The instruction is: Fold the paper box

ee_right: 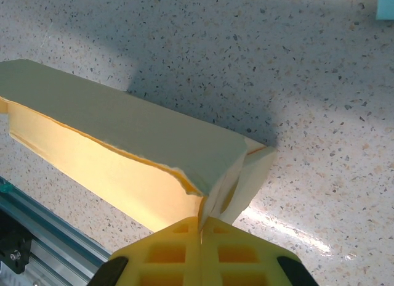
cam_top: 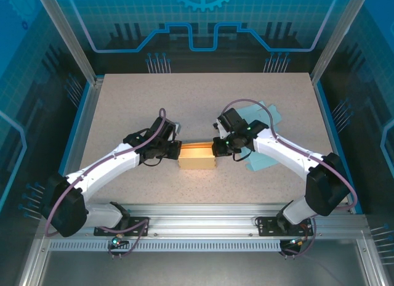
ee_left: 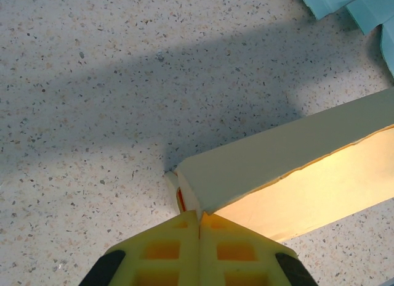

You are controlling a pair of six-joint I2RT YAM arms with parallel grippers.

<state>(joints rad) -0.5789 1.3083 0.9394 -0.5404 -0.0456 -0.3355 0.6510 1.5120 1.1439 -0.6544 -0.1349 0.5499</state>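
- The left fingers [ee_left: 166, 256] are pressed together on a thin edge at the left end of the paper box [cam_top: 197, 157]. The box lies mid-desk between the two arms. So little paper is pinched that an outward pull could, I judge, slip it free.
- The box is held at both ends. If the arms pull apart or twist unequally, its long wall may buckle. The ragged upper seam seen from the right wrist may tear.
- The right fingers [ee_right: 169, 254] are closed on the folded end flap at the box's right corner. Too hard a squeeze there could crush the flap instead of bending it along its crease.
- The teal sheets [cam_top: 261, 122] lie just beside and partly under the right arm. A wide sweep could drag them along.
- Both sets of finger pads are yellow and moulded with square recesses. They look like firm plastic.
- The box is thin, matte, pale-yellow card shaped as a long, low trough. Its fold lines are sharp, and one edge is rough.
- The desk [cam_top: 135, 101] is a speckled, stone-like top with a slight sheen. It is probably smooth enough for the box to slide.
- The teal sheets are flat, thin cut paper with a notched outline.
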